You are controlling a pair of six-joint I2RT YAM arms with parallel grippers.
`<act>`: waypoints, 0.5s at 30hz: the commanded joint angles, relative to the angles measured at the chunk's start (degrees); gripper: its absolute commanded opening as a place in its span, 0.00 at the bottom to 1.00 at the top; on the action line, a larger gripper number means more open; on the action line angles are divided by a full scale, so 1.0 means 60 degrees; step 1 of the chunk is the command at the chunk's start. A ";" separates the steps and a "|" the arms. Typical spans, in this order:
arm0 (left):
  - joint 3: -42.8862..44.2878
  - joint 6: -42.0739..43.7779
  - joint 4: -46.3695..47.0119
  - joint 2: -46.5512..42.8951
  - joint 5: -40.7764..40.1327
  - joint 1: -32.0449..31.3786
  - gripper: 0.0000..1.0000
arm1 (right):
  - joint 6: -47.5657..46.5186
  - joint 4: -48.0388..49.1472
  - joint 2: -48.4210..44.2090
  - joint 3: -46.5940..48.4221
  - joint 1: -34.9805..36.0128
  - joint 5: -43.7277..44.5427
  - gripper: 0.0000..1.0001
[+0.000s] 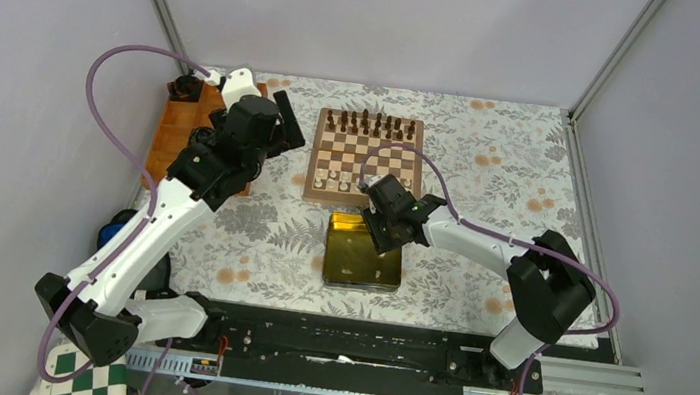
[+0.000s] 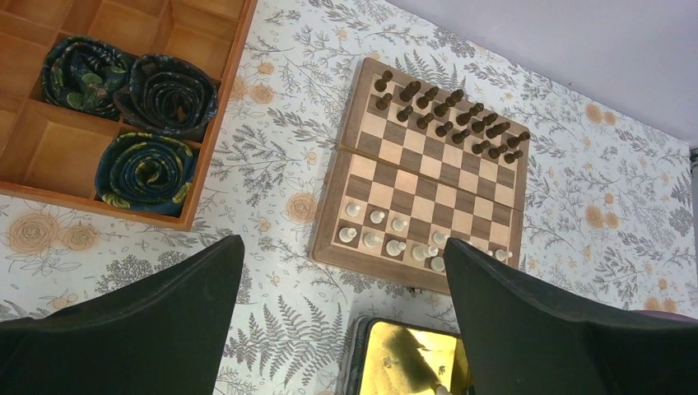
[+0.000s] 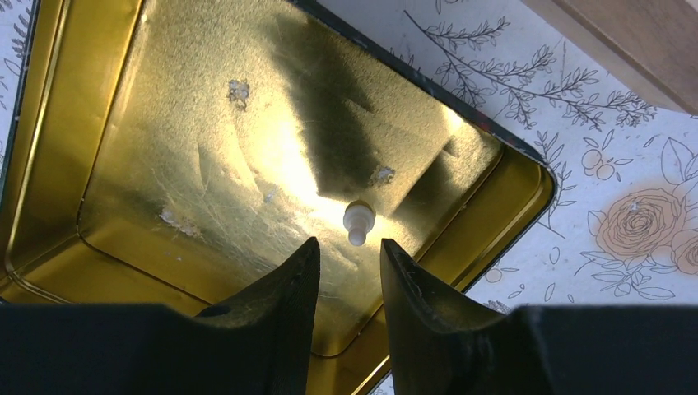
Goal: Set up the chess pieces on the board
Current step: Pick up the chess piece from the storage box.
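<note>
Jaws: right gripper [image 3: 349,243] narrow, empty, near chess piece [image 3: 359,222] in tin [image 3: 107,271]; left gripper [image 2: 342,241] wide, empty.

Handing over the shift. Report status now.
Left gripper open over the mat. Right gripper open over the tin, one white piece lying inside, ungrasped. Board: white rows incomplete. Nothing blocking.

A gold tin [image 3: 206,107] lies beneath the right tool [image 3: 349,244]; ahead-left of the left tool [image 2: 342,243], an orange compartment tray [image 2: 53,156] holds three rolled dark cloths [image 2: 146,169].

No legible text or labels anywhere.
</note>
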 commanded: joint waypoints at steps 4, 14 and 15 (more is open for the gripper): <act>-0.0123 0.0134 0.0460 -0.0179 -0.0338 -0.0072 0.99 | -0.0088 0.0340 0.0094 0.0126 -0.0255 -0.0162 0.39; -0.0167 0.0077 0.0533 -0.0108 -0.0325 -0.0071 0.99 | -0.0117 0.0403 0.0236 0.0009 -0.0390 -0.0400 0.33; -0.0164 0.0076 0.0533 -0.0104 -0.0325 -0.0072 0.99 | -0.0117 0.0415 0.0243 -0.0005 -0.0408 -0.0407 0.33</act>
